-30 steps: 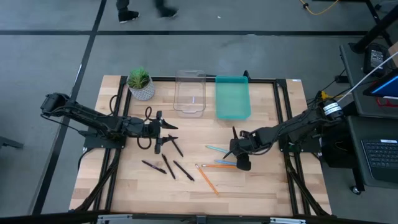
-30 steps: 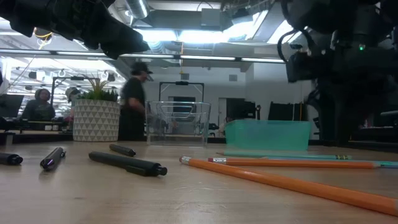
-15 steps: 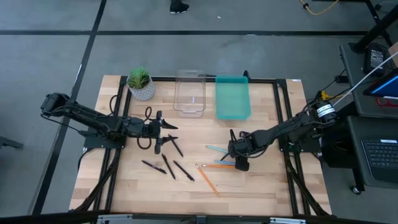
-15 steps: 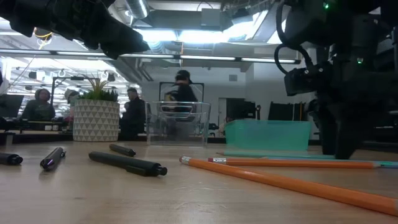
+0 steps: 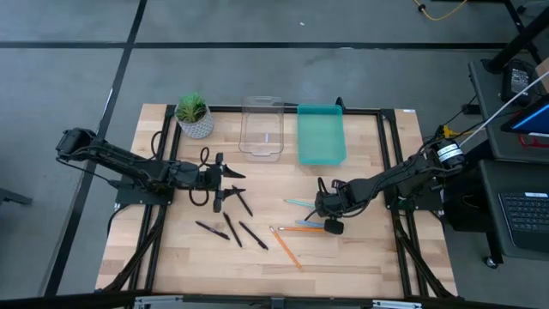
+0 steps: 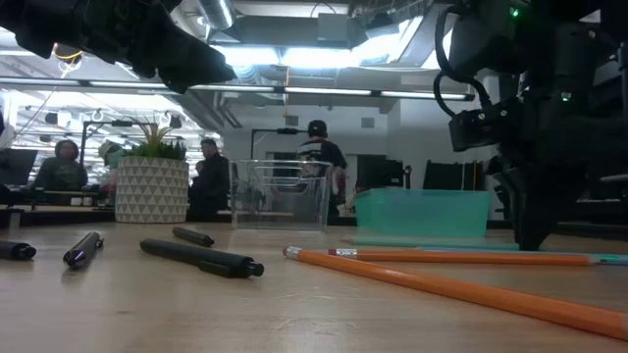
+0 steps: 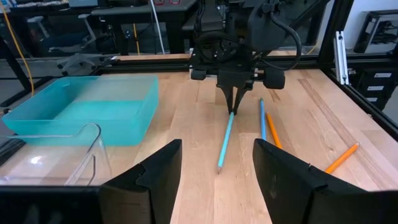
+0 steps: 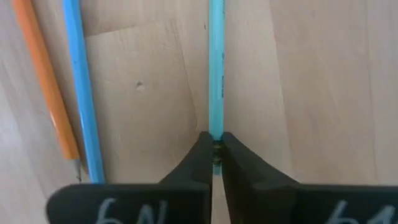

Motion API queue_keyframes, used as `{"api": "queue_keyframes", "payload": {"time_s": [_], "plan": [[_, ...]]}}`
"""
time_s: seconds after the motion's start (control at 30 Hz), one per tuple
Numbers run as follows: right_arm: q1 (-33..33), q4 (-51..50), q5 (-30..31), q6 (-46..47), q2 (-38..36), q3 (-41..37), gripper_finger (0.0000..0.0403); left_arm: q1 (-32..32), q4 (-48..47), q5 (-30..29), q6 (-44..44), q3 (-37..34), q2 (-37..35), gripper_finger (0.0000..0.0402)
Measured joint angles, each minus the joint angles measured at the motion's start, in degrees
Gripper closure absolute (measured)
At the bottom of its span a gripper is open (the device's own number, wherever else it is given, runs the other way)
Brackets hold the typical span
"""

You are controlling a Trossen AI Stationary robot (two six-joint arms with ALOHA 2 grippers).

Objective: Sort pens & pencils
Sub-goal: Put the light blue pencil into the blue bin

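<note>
Several black pens lie flat on the table [image 5: 171, 257] at its near left, one of them [image 5: 244, 202] just off my left gripper [image 5: 230, 185], which is open, empty and held above the table. Two light blue pencils [image 5: 296, 204] [image 5: 310, 223] and two orange pencils [image 5: 296, 230] [image 5: 287, 247] lie flat near the middle. My right gripper [image 8: 215, 149] is shut on the farther light blue pencil [image 7: 225, 140] at its right end. The low view shows pens [image 6: 201, 258] and orange pencils [image 6: 442, 289] close up. My right gripper pinches the light blue pencil's right end [image 8: 216, 134] between its two fingertips. The fingers [image 7: 234, 102] come from above, pointing down, and close across the pencil. The pencil lies flat on the table, running from the fingers toward the table's left.
A clear plastic bin [image 5: 262, 127] and a teal bin [image 5: 321, 133] stand side by side at the table's far edge. A potted plant [image 5: 195, 116] stands at the far left. People move in the room beyond the table [image 6: 319, 157].
My right gripper has gone down and a little toward the table's left edge, onto the right end of the farther light blue pencil. The pencils and pens lie where they were.
</note>
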Motion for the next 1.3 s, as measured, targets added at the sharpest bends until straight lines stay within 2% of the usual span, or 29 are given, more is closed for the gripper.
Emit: {"api": "queue_keyframes", "payload": {"time_s": [0.23,0.67,0.9,1.1,1.3], "plan": [[0.0,0.4,0.1,2.0,-0.8,-0.2,0.0387,0.0,0.0,0.0,0.0,0.0,0.0,0.021],[0.0,-3.1,4.0,3.4,-10.9,-0.6,0.039,0.0,0.0,0.0,0.0,0.0,0.0,0.021],[-0.8,-3.2,9.7,5.0,-16.0,-0.5,0.039,0.0,-0.1,0.0,0.0,0.0,0.0,0.021],[-7.1,-4.4,15.6,9.7,-25.1,-0.4,0.039,0.0,0.0,0.0,0.0,0.0,0.0,0.021],[-19.4,-6.8,14.8,12.6,-29.3,-0.4,0.039,0.0,0.0,0.0,0.0,0.0,0.0,0.021]]}}
